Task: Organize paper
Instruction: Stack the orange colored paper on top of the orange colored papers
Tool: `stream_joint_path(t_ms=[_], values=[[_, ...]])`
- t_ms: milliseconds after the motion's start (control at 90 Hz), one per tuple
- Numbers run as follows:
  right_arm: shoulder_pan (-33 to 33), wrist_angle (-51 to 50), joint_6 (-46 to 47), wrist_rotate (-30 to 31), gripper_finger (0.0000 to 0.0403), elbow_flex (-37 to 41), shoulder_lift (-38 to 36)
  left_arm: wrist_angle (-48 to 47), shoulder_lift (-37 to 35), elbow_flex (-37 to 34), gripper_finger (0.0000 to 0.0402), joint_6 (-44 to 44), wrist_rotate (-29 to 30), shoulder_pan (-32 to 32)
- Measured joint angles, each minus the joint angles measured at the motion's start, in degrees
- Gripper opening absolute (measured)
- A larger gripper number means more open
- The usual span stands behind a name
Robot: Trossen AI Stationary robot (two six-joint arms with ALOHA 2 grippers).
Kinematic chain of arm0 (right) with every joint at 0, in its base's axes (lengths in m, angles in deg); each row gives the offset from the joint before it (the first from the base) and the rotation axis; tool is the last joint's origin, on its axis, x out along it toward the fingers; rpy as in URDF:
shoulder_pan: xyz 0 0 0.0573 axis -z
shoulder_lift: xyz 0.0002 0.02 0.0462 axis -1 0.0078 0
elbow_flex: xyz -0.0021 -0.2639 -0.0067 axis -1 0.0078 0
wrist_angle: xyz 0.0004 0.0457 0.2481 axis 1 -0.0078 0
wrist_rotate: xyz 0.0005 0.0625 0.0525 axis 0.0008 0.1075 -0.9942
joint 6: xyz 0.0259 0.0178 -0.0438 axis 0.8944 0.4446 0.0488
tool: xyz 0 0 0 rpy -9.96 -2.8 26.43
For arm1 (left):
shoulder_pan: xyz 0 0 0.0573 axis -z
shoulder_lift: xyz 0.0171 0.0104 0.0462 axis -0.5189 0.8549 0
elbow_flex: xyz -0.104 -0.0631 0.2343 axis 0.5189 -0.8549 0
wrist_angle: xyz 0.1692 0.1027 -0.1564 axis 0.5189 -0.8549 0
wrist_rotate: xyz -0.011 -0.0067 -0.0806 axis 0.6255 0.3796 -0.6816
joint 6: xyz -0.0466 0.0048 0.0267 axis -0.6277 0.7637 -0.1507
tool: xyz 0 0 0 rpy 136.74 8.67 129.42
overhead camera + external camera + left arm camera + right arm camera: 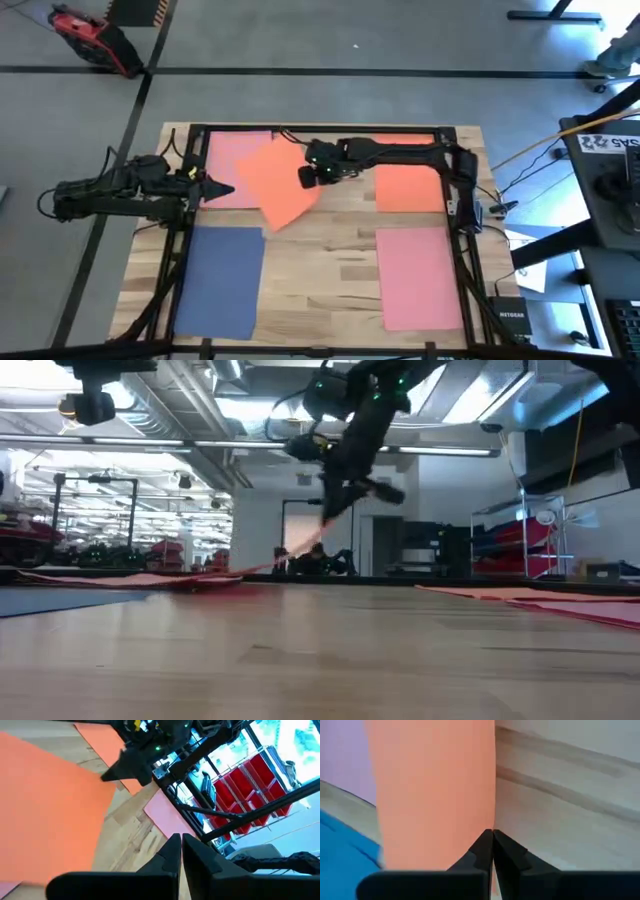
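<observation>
Reading from the left of the high view, the left gripper (222, 189) rests at the table's left edge with its jaws pressed together on nothing, beside a pink sheet (232, 160) at far left and above a blue sheet (220, 280) at near left. Centre-left, a tilted orange sheet (280, 182) overlaps the pink one, and the right gripper (308, 177) pinches its right edge, jaws closed on the paper. Farther right lie a second orange sheet (408, 186) at far right and a second pink sheet (420, 275) at near right, both flat. Only the low view shows that the held sheet (275, 563) is lifted at the gripper (328, 510) and slopes down to the table on the left. Only the right wrist view shows the sheet's edge (440, 790) entering the seam between the fingers (479, 854). The pale wooden tabletop (320, 255) sits in a black frame (460, 200) on grey floor; red bins (250, 785) stand beyond.
</observation>
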Motion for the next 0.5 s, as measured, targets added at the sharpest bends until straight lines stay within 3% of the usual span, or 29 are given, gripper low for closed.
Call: stream_joint_path(t_ms=[367,500], values=[[0.00,-19.54,1.73,3.97,0.0000,0.23,-0.91,0.07,0.00,0.00,0.0000,-0.50,-0.02,0.00],[0.79,-20.14,4.56,3.33,0.0000,6.15,-4.62,0.04,-0.03,0.00,0.0000,-0.72,-0.03,0.00]])
